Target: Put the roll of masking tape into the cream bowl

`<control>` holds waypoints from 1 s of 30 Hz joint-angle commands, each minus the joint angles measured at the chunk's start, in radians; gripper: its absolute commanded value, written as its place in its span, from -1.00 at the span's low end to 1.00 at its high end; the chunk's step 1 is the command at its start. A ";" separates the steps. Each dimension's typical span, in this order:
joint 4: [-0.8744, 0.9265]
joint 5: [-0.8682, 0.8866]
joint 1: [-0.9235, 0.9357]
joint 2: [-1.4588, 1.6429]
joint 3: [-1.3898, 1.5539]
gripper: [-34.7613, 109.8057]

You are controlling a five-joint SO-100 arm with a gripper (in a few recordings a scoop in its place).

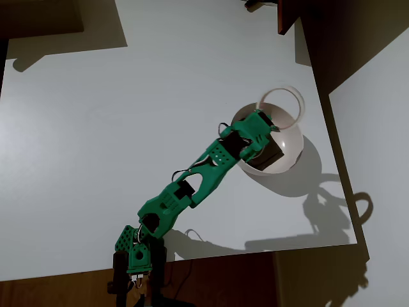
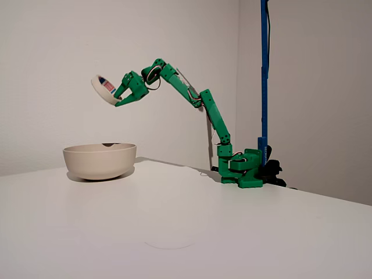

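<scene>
From above, the green arm reaches from its base at the lower edge of the white tabletop diagonally up and to the right. Its pincer lies over the cream bowl, closed on the lower rim of the roll of masking tape. The ring overlaps the bowl's upper edge. A dark patch shows inside the bowl, partly covered by the arm.
</scene>
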 commanded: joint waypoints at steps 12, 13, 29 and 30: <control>-0.029 0.003 0.104 -0.265 -0.117 -0.64; -0.035 0.005 0.103 -0.267 -0.118 -0.64; 0.020 0.123 0.064 -0.098 -0.138 -0.42; 0.035 0.126 0.054 -0.077 -0.138 -0.46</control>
